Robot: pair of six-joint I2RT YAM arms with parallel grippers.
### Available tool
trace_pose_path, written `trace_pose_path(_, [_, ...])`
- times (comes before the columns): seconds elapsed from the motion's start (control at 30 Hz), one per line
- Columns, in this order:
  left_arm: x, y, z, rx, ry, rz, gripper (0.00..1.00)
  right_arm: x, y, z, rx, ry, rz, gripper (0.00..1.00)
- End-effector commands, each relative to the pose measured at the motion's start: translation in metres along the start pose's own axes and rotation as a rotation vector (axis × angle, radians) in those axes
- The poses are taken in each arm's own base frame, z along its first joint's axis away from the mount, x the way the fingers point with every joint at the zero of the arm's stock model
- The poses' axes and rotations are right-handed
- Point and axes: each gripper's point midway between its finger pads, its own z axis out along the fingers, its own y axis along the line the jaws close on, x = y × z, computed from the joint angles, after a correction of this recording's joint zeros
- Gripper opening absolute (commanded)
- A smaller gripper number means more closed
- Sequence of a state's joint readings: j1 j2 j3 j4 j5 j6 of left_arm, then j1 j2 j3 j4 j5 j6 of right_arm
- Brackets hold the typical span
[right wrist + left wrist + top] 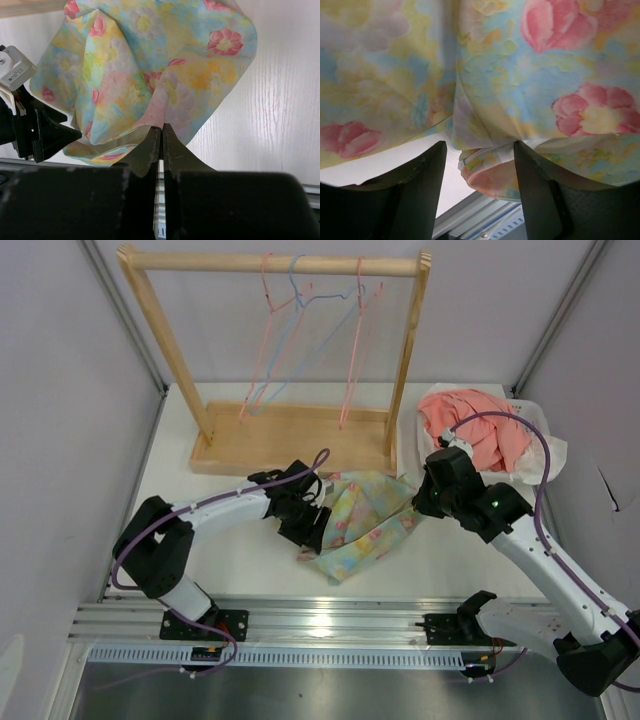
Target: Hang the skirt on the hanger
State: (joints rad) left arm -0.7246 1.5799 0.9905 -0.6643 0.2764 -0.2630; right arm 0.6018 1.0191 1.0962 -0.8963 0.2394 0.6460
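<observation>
The flowered pastel skirt point(365, 515) lies crumpled on the white table between both grippers. My right gripper point(415, 502) is shut on the skirt's right edge and lifts it; in the right wrist view the jaws point(162, 129) pinch the cloth point(150, 70). My left gripper point(318, 525) is open at the skirt's left side; in the left wrist view a folded hem point(490, 175) sits between the spread fingers point(425, 185). Pink wire hangers point(358, 340) hang on the wooden rack point(290, 440) at the back.
A light blue wire hanger point(296, 310) hangs between the pink ones. A coral-pink garment point(470, 425) lies in a white container at the right back. The rack's wooden base stands just behind the skirt. A metal rail point(330, 625) runs along the near edge.
</observation>
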Motion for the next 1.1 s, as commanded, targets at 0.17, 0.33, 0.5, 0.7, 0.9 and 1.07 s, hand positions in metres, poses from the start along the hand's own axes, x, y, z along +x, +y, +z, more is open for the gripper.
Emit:
trace_pose_path(0.17, [0.017, -0.028, 0.012, 0.147, 0.042, -0.007, 0.72, -0.005, 0.000, -0.015, -0.036, -0.036, 0.009, 0.00])
trace_pose_path(0.33, [0.012, -0.045, 0.015, 0.192, 0.031, 0.040, 0.73, -0.003, 0.008, -0.012, -0.070, -0.027, 0.002, 0.00])
trace_pose_path(0.5, [0.001, -0.053, 0.016, 0.176, -0.010, 0.068, 0.53, -0.006, 0.012, -0.015, -0.085, -0.033, -0.007, 0.00])
trace_pose_path(0.7, [-0.015, -0.060, 0.008, 0.086, -0.119, 0.182, 0.54, -0.005, 0.016, -0.017, -0.100, -0.030, -0.016, 0.00])
trace_pose_path(0.9, [-0.020, -0.047, 0.008, -0.053, -0.153, 0.235, 0.49, -0.003, 0.020, -0.018, -0.109, -0.027, -0.022, 0.00])
trace_pose_path(1.07, [-0.025, -0.033, 0.005, -0.147, -0.168, 0.235, 0.14, -0.006, 0.022, -0.023, -0.114, -0.039, -0.028, 0.00])
